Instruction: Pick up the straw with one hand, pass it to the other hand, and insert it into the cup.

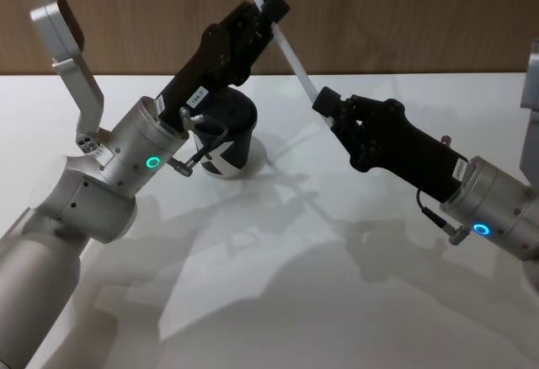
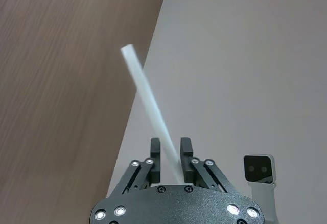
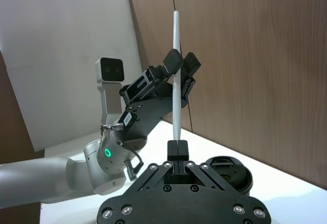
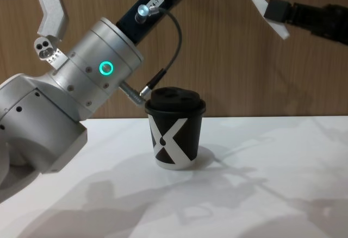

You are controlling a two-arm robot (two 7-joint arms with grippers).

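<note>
Above and right of the cup (image 4: 175,135), the right gripper (image 1: 322,99) pinches the low end of the straw (image 1: 290,49). The left gripper (image 1: 271,5), slightly open, brackets it higher up. Release only after a firm second grip.

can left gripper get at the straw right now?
Likely yes: the left gripper has open fingers either side of the straw, above where the right gripper clamps it.

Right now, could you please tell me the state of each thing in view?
The straw: aloft, tilted, lower end held by the right gripper.
The right gripper: jaws shut on the straw.
The left gripper: jaws open around the straw's upper part.
The cup: upright, lid on, no straw in it.
</note>
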